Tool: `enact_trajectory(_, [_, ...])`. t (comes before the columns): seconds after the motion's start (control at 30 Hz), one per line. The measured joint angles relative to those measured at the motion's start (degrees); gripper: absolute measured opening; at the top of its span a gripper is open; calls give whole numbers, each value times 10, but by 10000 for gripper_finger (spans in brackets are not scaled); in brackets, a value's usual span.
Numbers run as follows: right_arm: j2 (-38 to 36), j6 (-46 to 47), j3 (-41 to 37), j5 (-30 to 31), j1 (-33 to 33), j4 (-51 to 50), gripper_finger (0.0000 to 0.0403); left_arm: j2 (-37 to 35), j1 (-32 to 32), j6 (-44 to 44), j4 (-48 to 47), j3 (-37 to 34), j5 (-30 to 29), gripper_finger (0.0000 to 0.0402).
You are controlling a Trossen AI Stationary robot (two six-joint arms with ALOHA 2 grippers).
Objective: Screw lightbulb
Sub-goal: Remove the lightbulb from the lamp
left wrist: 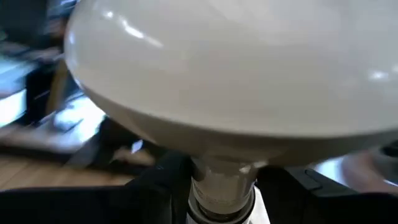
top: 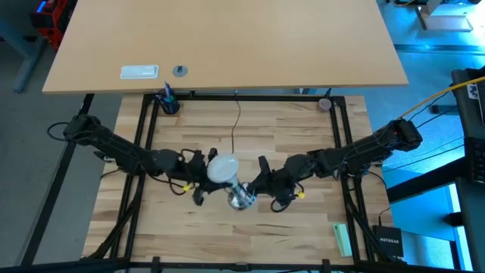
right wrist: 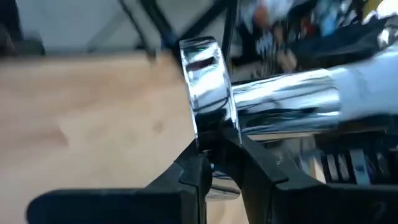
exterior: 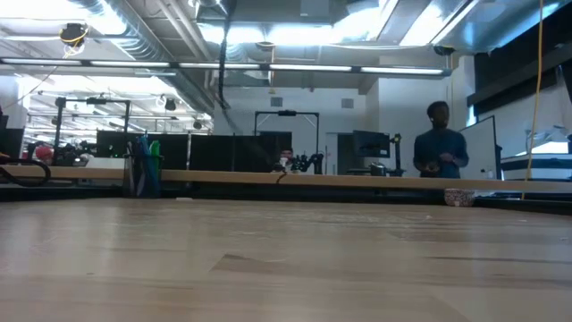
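Observation:
The white lightbulb (top: 222, 168) is held above the table's middle by my left gripper (top: 203, 180), which is shut on it. Its dome (left wrist: 224, 68) fills the left wrist view. Right beside it is the shiny silver socket (top: 241, 197), with my right gripper (top: 254, 184) shut on it. A thin black cord (top: 236, 121) runs from the far edge toward the socket. Whether bulb and socket are joined I cannot tell. The low view shows neither gripper. My left gripper (left wrist: 224, 186) pinches the lightbulb's narrow neck (left wrist: 224, 174), just under the dome, between its two fingers (left wrist: 155, 186). The bulb is lifted clear of the table, dome up. My right gripper (right wrist: 217, 165) pinches the rim of the socket's wide flange (right wrist: 208, 134) between its two fingers (right wrist: 193, 174). The socket's chrome barrel (right wrist: 280, 106) lies about level, across the fingers. It is clear of the table.
A cup of pens (top: 168, 102) and a small pink thing (top: 324, 104) stand at the far edge. A green block (top: 342, 239) lies near right, beside a black box (top: 390, 241). A person (exterior: 442, 152) stands in the room beyond.

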Motion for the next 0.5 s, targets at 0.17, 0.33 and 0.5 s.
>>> enact_trajectory(0.17, [4, -11, -1, 143, -1, -95, 66, 0, 14, -99, -108, 1, -163, 136])
enact_trajectory(0.33, [25, -5, -1, 203, -1, -117, 66, 2, 38, -218, -205, 2, -261, 136])
enact_trajectory(0.5, [58, -2, -1, 203, 13, -67, 66, 11, 66, -267, -223, 2, -264, 135])
